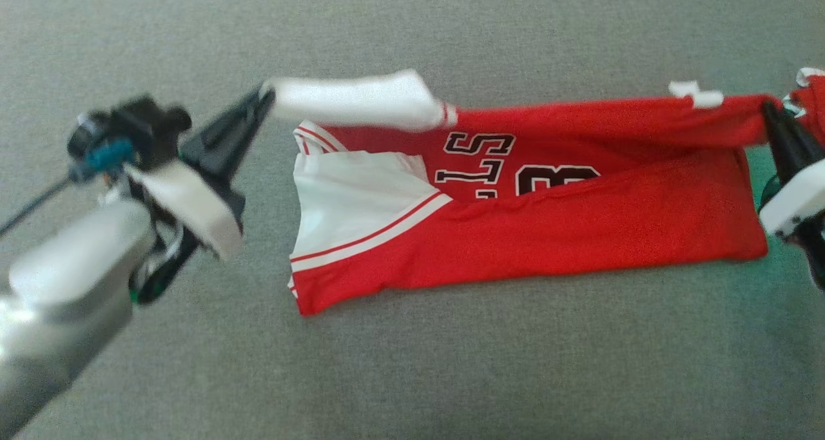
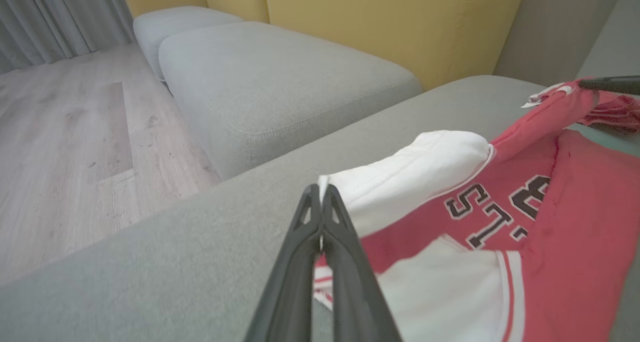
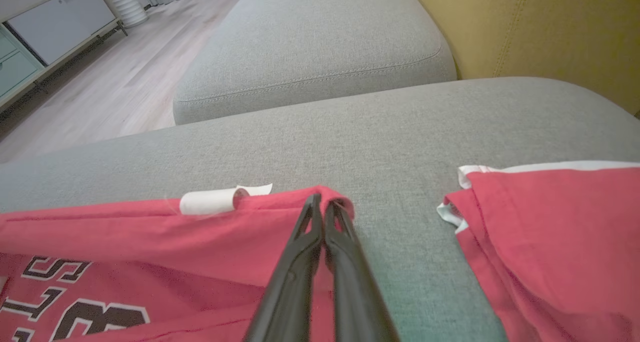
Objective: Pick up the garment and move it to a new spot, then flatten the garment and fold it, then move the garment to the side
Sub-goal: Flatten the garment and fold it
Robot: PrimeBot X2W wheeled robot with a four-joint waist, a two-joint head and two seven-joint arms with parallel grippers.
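My left gripper (image 1: pixel 265 97) and right gripper (image 1: pixel 768 110) each clamped the far edge of the red jersey (image 1: pixel 580 234), stretched nine-to-three; its body lay toward six o'clock.

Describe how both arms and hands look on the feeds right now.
The left hand and right hand each have two long, dark, tapering fingers with triangular cut-outs, set in a white shell. The left forearm is pale silver-grey; a black block with a teal fitting and a thin dark cable sits at its wrist.

place: home living room | grey sofa (image 2: pixel 280 91) | yellow backrest (image 2: pixel 390 21) | wood floor (image 2: pixel 65 131) | curtains (image 2: pixel 60 16) | low cabinet (image 3: pixel 55 24)
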